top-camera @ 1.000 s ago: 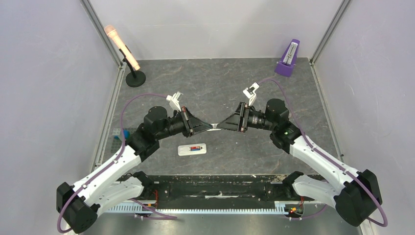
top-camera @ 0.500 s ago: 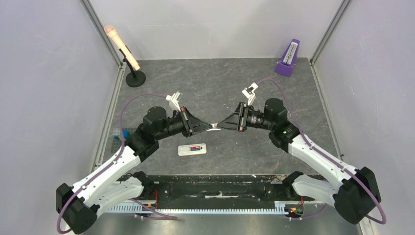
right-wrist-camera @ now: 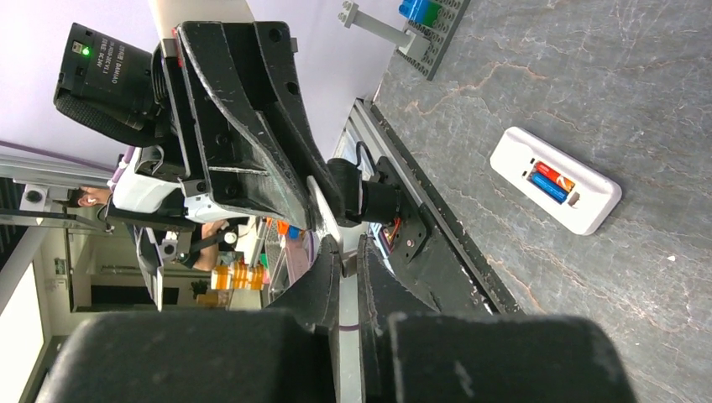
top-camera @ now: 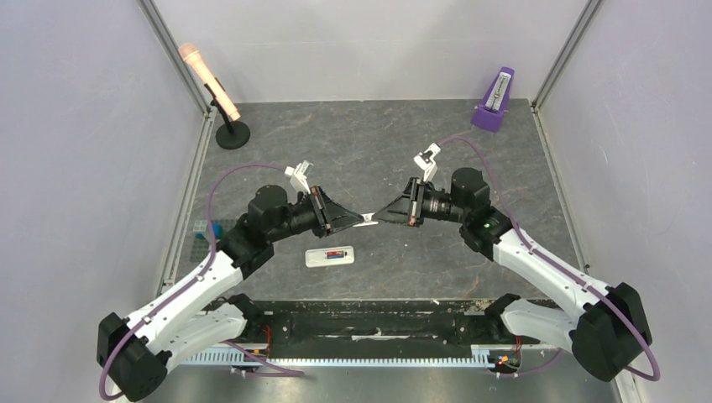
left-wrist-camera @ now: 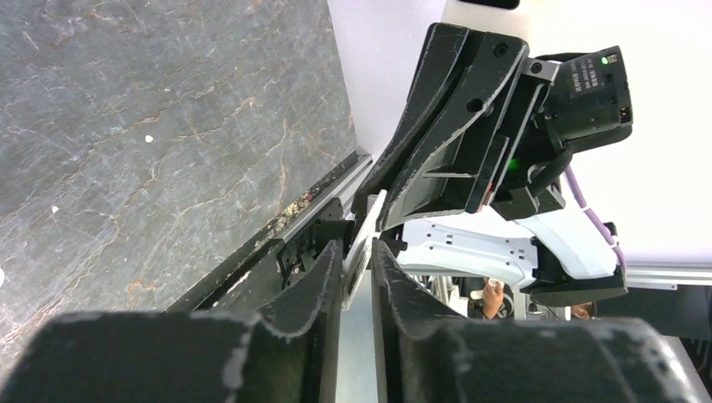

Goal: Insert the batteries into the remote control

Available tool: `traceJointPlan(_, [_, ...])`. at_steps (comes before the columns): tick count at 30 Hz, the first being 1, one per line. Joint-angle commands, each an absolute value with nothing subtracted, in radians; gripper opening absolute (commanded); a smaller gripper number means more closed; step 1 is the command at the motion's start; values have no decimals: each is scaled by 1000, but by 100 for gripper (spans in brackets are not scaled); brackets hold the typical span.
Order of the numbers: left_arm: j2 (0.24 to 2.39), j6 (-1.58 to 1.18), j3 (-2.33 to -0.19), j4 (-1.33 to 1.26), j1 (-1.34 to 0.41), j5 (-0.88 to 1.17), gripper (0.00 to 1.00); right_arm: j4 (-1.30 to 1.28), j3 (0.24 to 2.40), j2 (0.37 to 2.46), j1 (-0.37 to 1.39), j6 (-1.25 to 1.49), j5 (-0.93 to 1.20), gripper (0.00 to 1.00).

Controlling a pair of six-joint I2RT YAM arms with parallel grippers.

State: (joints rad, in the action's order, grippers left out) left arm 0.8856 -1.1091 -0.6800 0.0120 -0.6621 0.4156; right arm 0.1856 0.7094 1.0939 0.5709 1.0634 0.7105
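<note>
The white remote control [top-camera: 328,257] [right-wrist-camera: 588,206] lies back up on the grey table, its bay open. The red-orange and blue batteries [right-wrist-camera: 550,182] sit side by side in the bay. Above the table, behind the remote, both grippers meet tip to tip around a thin white plastic piece [top-camera: 368,219] [left-wrist-camera: 365,227] [right-wrist-camera: 323,206]. My right gripper [top-camera: 375,218] [right-wrist-camera: 342,243] is shut on one end of it. My left gripper [top-camera: 361,221] [left-wrist-camera: 357,248] has its jaws slightly apart; the piece rests against one finger, with a gap to the other.
A microphone on a black stand [top-camera: 220,101] is at the back left and a purple metronome [top-camera: 495,101] at the back right. A small grey brick plate with a blue brick [top-camera: 210,231] [right-wrist-camera: 424,21] lies at the left edge. A black rail [top-camera: 369,323] runs along the front.
My right gripper has shut on the white piece. My left gripper's jaws, shut before, have eased slightly apart. Both arms have barely moved.
</note>
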Motion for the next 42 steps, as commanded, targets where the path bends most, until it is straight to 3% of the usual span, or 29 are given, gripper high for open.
traceJointPlan(1, [881,-1102,-668,-46,-664,418,32,207,720,1101,574,1064,700,0])
traceJointPlan(4, [874,-1095,-660,-37,-664,404,55,212,706,1101,574,1070,691,0])
traceJointPlan(5, [870,-1087,-660,-25,-664,393,73,213,697,1100,574,1071,688,0])
traceJointPlan(7, [855,-1064,-665,22,-664,354,77,221,675,1097,575,1075,679,0])
traceJointPlan(16, [719,-957,-645,497,-646,-70,78,330,521,1137,714,1037,479,0])
traceJointPlan(23, [655,-996,-548,572,-635,-79,68,516,462,1282,822,1078,359,0])
traceJointPlan(33, [724,-1016,-452,583,-529,-36,54,441,657,1527,864,1018,335,0])
traceJointPlan(42, [786,-977,-397,490,-448,53,49,325,782,1659,881,1013,305,0])
